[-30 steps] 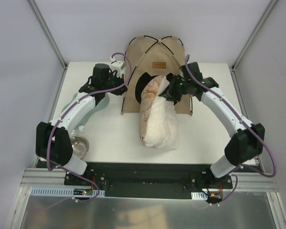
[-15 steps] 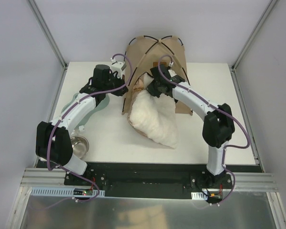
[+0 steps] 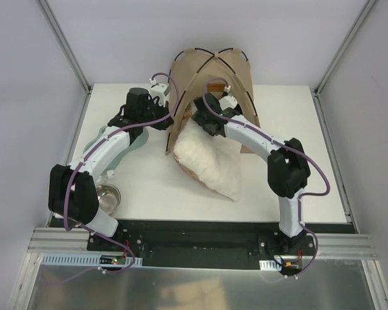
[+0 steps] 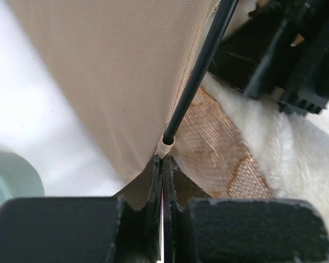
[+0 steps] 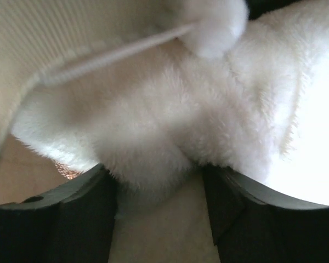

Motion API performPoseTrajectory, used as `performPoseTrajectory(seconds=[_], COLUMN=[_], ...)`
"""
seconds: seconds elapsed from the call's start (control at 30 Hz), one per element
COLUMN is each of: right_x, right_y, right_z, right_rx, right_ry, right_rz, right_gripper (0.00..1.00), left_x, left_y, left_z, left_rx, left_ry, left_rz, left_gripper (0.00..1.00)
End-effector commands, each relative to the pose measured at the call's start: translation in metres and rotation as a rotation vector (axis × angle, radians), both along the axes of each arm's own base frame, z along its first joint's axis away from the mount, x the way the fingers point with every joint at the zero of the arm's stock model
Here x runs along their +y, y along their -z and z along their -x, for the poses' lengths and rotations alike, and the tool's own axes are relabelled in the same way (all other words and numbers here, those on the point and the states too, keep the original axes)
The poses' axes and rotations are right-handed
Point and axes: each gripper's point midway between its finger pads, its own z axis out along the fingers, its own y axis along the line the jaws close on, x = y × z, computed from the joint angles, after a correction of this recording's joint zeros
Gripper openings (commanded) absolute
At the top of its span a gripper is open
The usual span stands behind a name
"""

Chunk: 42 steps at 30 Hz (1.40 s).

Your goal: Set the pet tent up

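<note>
White tabletop (image 3: 291, 168), walled in pale panels, carries one pet tent (image 3: 236, 74) standing upright at the far edge, its opening facing the arms. Thin black poles (image 3: 181, 56) arch and cross over its top, and a single brown label patch (image 3: 215, 87) sits above the doorway.

The left gripper (image 4: 162, 175) is at the tent's left front corner. Its fingers are pinched tight on the tan fabric just below the sleeve where one black pole enters.

The right gripper (image 5: 159, 213) reaches into the doorway. Its fingers are spread around a fold of one fluffy cream cushion (image 3: 210, 165), not yet holding it. The cushion lies half inside the tent, and its near end spills out onto the table toward the bases. One white pom-pom (image 5: 215, 24) on a cord hangs just above the fluffy pile.

Bare surface lies to the tent's right and along the near edge. On the left, one steel bowl (image 3: 107, 196) sits by the near corner, and a pale green object (image 3: 98, 143) lies partly under the left arm.
</note>
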Motion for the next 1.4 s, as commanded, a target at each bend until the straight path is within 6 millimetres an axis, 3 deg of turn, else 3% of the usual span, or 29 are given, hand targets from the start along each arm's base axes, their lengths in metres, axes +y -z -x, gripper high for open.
performPoseTrajectory(seconds=[0.0, 0.23, 0.47, 0.57, 0.73, 0.83, 0.93, 1.0, 1.1, 1.17, 1.23, 1.27, 1.3, 1.37], right_x=[-0.028, -0.040, -0.046, -0.062, -0.112, -0.122, -0.121, -0.106, -0.094, -0.084, -0.072, -0.069, -0.067, -0.067], right_y=[-0.042, -0.085, -0.106, -0.111, -0.070, -0.031, 0.006, 0.032, 0.058, 0.061, 0.054, 0.045, 0.035, 0.009], right_z=[0.024, 0.052, 0.066, 0.084, 0.127, 0.148, 0.155, 0.154, 0.138, 0.124, 0.113, 0.108, 0.103, 0.096], right_rx=[-0.114, -0.192, -0.209, -0.184, -0.042, 0.020, 0.059, 0.057, 0.054, 0.053, 0.016, -0.011, -0.037, -0.082], right_ry=[-0.042, -0.110, -0.143, -0.160, -0.124, -0.146, -0.187, -0.270, -0.300, -0.310, -0.329, -0.330, -0.324, -0.313], right_rz=[0.080, 0.030, 0.019, 0.059, 0.198, 0.209, 0.210, 0.190, 0.206, 0.214, 0.203, 0.199, 0.206, 0.230], right_gripper=[0.71, 0.88, 0.94, 0.96, 0.97, 0.98, 0.99, 0.97, 0.96, 0.82, 0.46, 0.21, 0.02, 0.00], left_x=[-0.003, -0.002, -0.001, -0.001, -0.002, -0.003, -0.004, -0.003, -0.003, -0.004, -0.004, -0.004, -0.005, -0.007], left_y=[-0.016, -0.015, -0.013, -0.012, -0.013, -0.013, -0.013, -0.012, -0.010, -0.010, -0.010, -0.010, -0.010, -0.012], left_z=[-0.004, -0.006, -0.005, -0.005, -0.004, -0.004, -0.003, -0.003, -0.001, -0.001, 0.001, 0.001, 0.001, 0.002], left_rx=[-0.034, -0.033, -0.029, -0.024, -0.023, -0.025, -0.024, -0.021, -0.013, -0.011, -0.010, -0.009, -0.008, -0.010], left_ry=[0.005, -0.005, -0.005, -0.005, 0.000, 0.006, 0.010, 0.009, 0.017, 0.019, 0.025, 0.023, 0.029, 0.040], left_rz=[0.038, 0.032, 0.028, 0.030, 0.035, 0.035, 0.033, 0.031, 0.031, 0.032, 0.035, 0.034, 0.036, 0.039], left_gripper=[0.00, 0.00, 0.00, 0.00, 0.00, 0.00, 0.00, 0.00, 0.00, 0.00, 0.00, 0.00, 0.00, 0.00])
